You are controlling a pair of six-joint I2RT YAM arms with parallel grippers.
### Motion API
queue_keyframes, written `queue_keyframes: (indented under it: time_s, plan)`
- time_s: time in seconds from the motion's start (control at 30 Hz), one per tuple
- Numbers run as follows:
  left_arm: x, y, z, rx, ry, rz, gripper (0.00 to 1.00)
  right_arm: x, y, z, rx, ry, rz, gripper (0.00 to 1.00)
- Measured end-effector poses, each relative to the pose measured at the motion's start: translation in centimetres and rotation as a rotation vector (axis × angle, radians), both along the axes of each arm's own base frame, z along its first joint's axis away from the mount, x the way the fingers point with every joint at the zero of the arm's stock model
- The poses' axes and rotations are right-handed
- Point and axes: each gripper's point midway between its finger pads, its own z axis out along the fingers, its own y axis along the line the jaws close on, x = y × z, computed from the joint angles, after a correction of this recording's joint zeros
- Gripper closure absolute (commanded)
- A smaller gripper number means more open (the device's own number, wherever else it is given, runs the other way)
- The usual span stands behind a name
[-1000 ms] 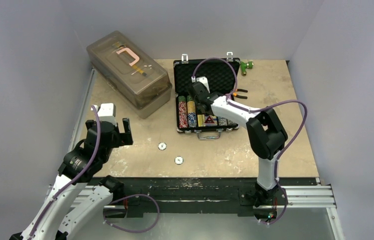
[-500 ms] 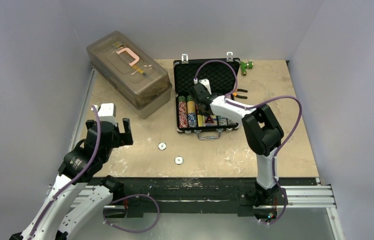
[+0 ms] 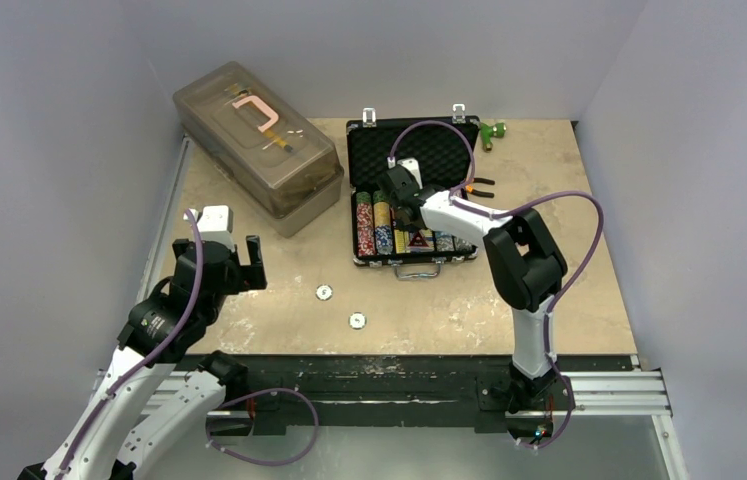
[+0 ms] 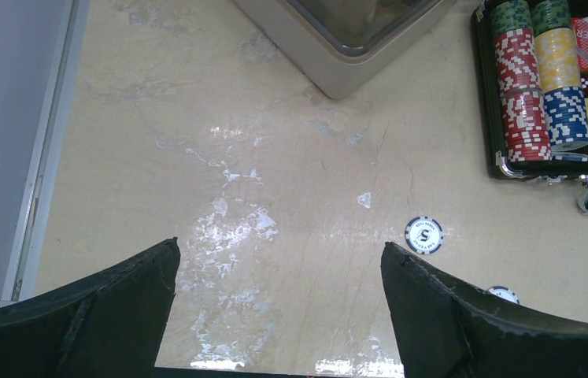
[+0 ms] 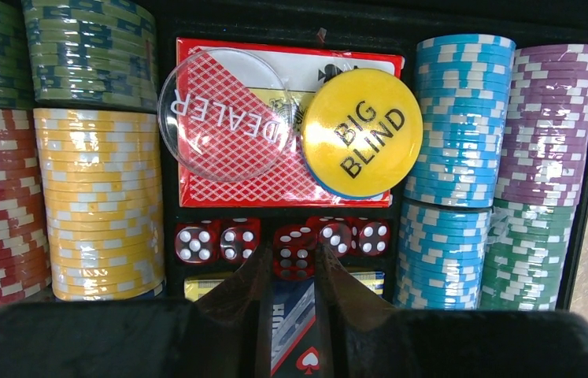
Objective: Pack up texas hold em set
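In the far middle of the table (image 3: 569, 290), the small black ribbed briefcase (image 3: 439, 150) lies open so that its foam slots can be filled. The right fingers (image 5: 253, 287) stand narrow and seem to pinch one red die (image 5: 294, 250) in line with its four fellows. We judge it is being seated in the dice row. The left fingers (image 4: 117, 291) gape wide and hold nothing above the table near two loose white poker chips (image 4: 423, 235), staying idle. Those chips are not yet packed.
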Motion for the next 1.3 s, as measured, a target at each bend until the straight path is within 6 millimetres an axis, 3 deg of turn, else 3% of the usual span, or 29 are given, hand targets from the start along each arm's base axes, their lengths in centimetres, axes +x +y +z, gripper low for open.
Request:
queue_keyframes:
  time_s: [0.17, 0.43, 0.63, 0.77, 0.83, 0.97, 1.13, 1.23, 1.3]
  plan:
    - [0.0, 0.0, 0.0, 0.000, 0.000, 0.000, 0.05, 0.0, 0.0, 0.0, 0.001, 0.002, 0.000, 0.75]
    - [0.0, 0.0, 0.0, 0.000, 0.000, 0.000, 0.05, -0.2, -0.4, 0.4, -0.009, 0.007, 0.000, 0.52]
    - [0.0, 0.0, 0.0, -0.001, -0.002, 0.000, 0.05, -0.3, -0.1, 4.0, 0.044, -0.048, 0.009, 0.45]
    - [0.0, 0.0, 0.0, -0.001, -0.002, 0.000, 0.05, -1.6, 0.8, 7.3, 0.131, -0.093, 0.050, 0.15]
    - [0.0, 0.0, 0.0, -0.001, -0.002, 0.000, 0.05, -3.4, 1.9, 8.1, 0.160, -0.100, 0.096, 0.06]
    - [0.0, 0.0, 0.0, -0.001, -0.002, 0.000, 0.05, -9.1, 6.7, 7.9, 0.174, -0.068, 0.266, 0.01]
    - [0.0, 0.0, 0.0, -0.001, -0.002, 0.000, 0.05, -19.2, 12.9, 5.3, 0.153, 0.028, 0.509, 0.01]
    - [0.0, 0.0, 0.0, -0.002, -0.002, -0.001, 0.05, -23.5, 14.2, 3.4, 0.141, 0.093, 0.581, 0.03]
    - [0.0, 0.0, 0.0, -0.001, -0.002, -0.001, 0.05, -24.9, 14.3, 1.9, 0.125, 0.133, 0.590, 0.09]
